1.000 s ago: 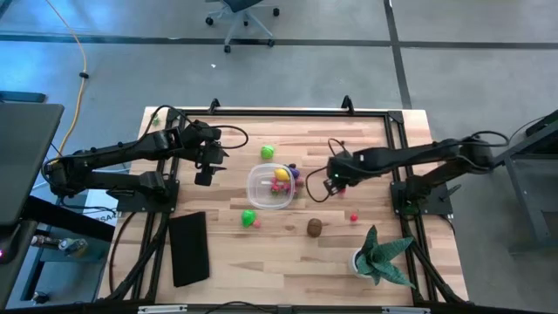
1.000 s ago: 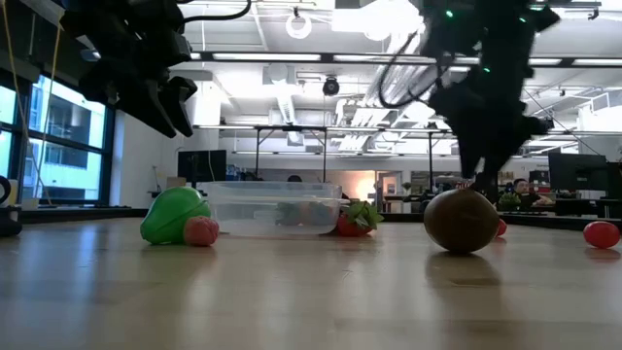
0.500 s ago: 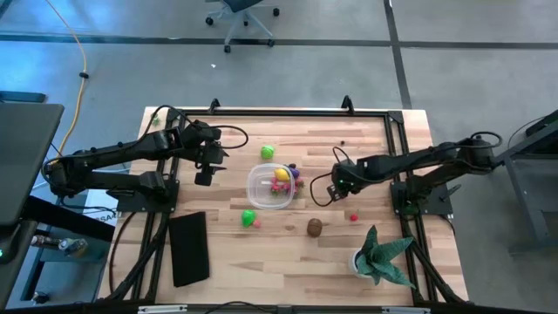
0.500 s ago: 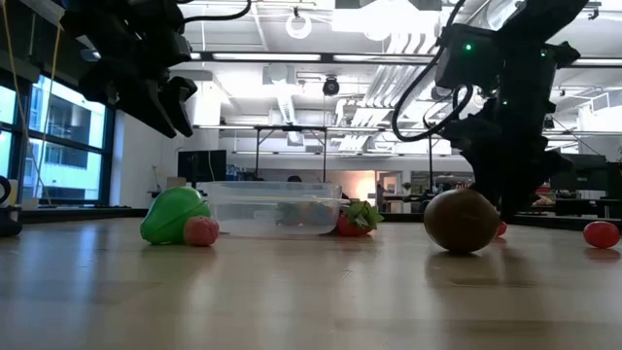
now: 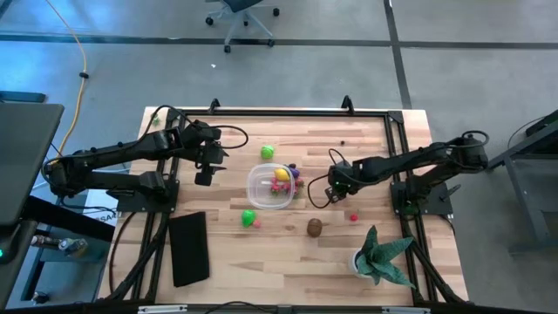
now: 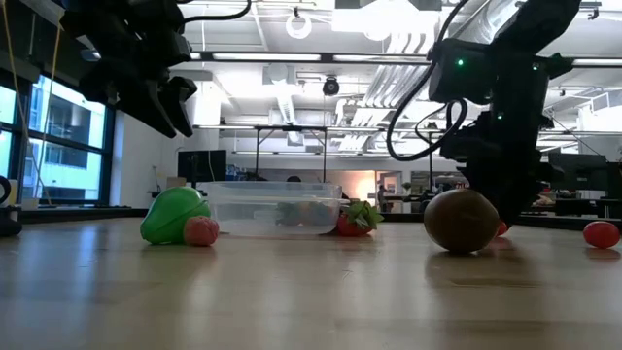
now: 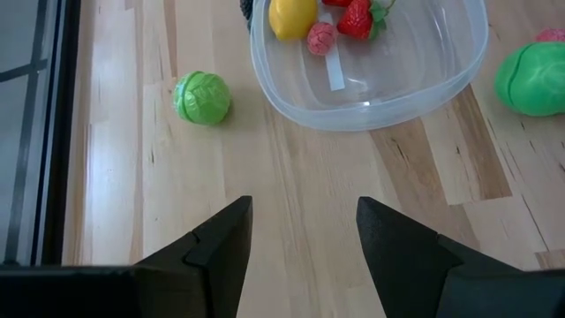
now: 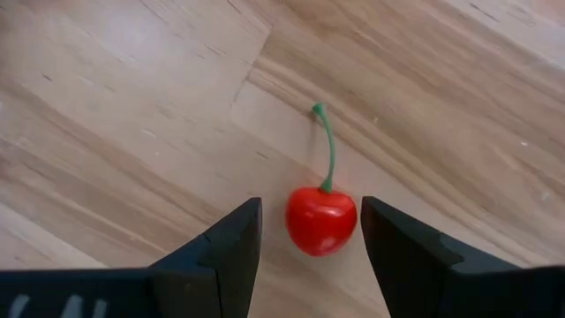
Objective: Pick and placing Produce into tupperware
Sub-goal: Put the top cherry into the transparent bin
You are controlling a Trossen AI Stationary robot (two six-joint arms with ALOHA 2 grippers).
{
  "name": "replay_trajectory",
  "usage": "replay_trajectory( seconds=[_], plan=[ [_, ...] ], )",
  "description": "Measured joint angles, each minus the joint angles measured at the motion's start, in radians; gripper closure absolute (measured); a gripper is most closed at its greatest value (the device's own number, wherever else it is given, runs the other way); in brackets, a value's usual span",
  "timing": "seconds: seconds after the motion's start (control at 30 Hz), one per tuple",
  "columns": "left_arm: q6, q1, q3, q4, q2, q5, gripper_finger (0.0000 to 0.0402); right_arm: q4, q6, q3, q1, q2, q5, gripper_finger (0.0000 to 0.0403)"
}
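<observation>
The right gripper (image 8: 308, 231) has dropped lower since a second ago, its jaws spread around a red cherry (image 8: 321, 219) on bare counter (image 5: 366, 139) right of the tupperware (image 5: 269, 187), while the left gripper (image 7: 303, 231), jaws spread and empty, still hovers left of the tub.

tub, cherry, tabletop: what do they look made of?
Tub: clear plastic, likely thin; the wood grain shows through its wall and the rim catches glare.
Cherry: probably moulded plastic, glossy red with a soft highlight and a smooth green stem.
Tabletop: wood planks, butcher-block style, with visible grain and seams and a low satin sheen.
</observation>
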Motion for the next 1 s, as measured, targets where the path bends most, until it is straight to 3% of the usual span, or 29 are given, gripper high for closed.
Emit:
replay_trajectory(
  seconds=[0.33,1.0],
  plan=[
    [0.0,0.0,0.0,0.0,0.0,-0.012,0.0208,0.003,-0.034,0.0,0.009,0.007,0.032,0.0221],
    [0.0,0.0,0.0,0.0,0.0,-0.012,0.0208,0.008,-0.046,0.001,0.014,0.007,0.054,0.0305]
  ],
)
